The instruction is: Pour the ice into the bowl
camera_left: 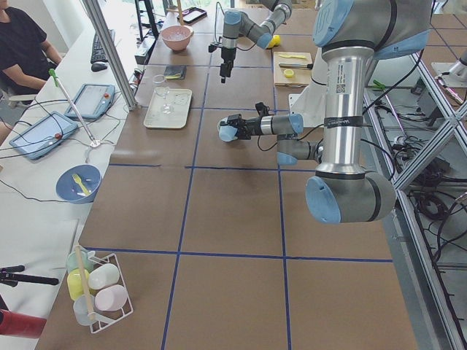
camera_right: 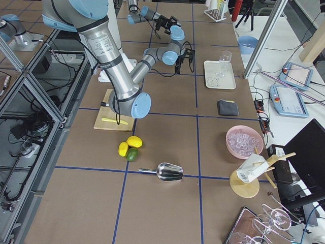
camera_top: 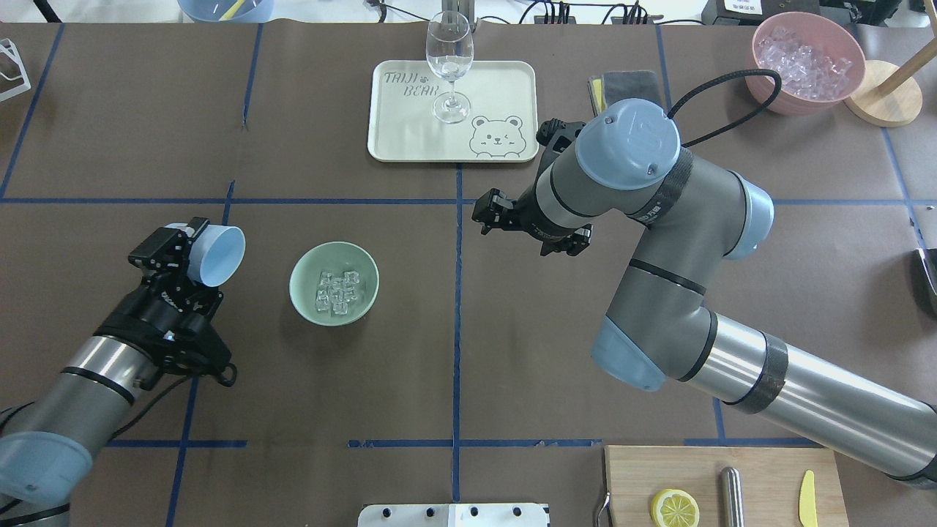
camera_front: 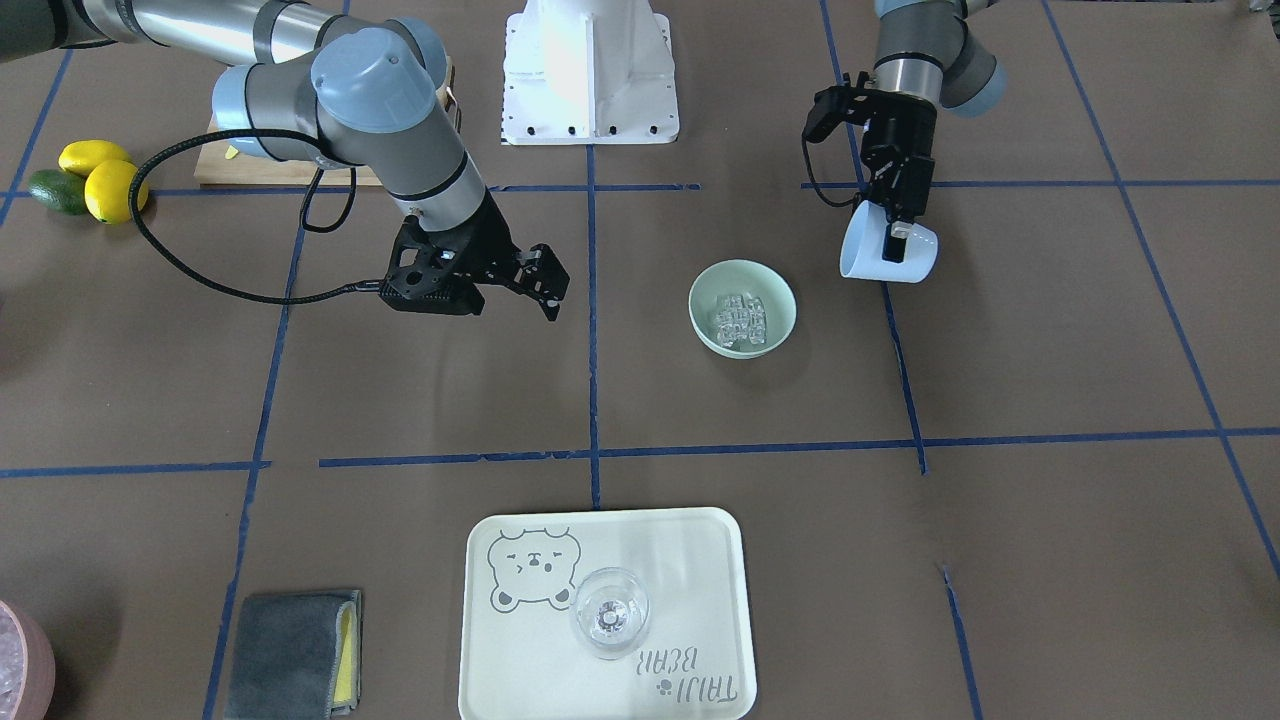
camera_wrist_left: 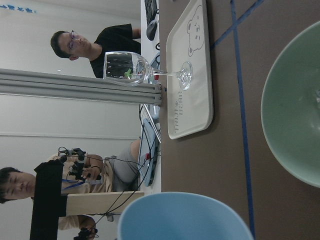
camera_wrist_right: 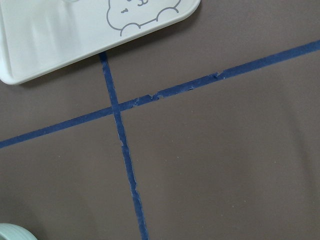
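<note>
We see the left arm (camera_top: 88, 384) coming in from the left corner on the robot's edge of the worktop, forearm stretched forward and low. Its wrist is rolled, and the left gripper (camera_front: 897, 232) has its fingers clamped around the sides of a light blue cup (camera_front: 880, 262), held tipped on its side above the surface. We see the right arm (camera_top: 768, 391) rising from the right corner on the robot's edge, elbow high, folding in toward the worktop's middle. The right gripper (camera_front: 556, 298) hovers there, aimed downward, jaws apart, holding nothing.
</note>
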Motion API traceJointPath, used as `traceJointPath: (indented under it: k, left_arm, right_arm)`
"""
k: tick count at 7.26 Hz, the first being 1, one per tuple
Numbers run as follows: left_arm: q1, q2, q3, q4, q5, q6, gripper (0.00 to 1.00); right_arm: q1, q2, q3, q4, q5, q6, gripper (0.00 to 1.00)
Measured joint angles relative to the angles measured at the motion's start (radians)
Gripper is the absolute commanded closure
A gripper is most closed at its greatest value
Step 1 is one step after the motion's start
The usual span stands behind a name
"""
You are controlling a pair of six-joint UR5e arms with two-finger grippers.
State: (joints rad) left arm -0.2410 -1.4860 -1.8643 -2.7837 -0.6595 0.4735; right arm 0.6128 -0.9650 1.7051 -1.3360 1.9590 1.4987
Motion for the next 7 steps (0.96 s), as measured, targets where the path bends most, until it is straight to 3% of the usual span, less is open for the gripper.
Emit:
traceJointPath:
  k: [3, 7]
  left_arm:
    - [-0.018, 0.247, -0.002, -0.203, -0.044, -0.355, 1.00]
    - [-0.019, 0.317, 0.125, -0.307, -0.038, -0.873, 1.00]
  right_arm:
    - [-0.003, 0.000, 0.001, 0.000, -0.001, 0.000, 0.00]
    - [-0.016, -0.004, 0.002, -0.002, -0.006, 0.001, 0.00]
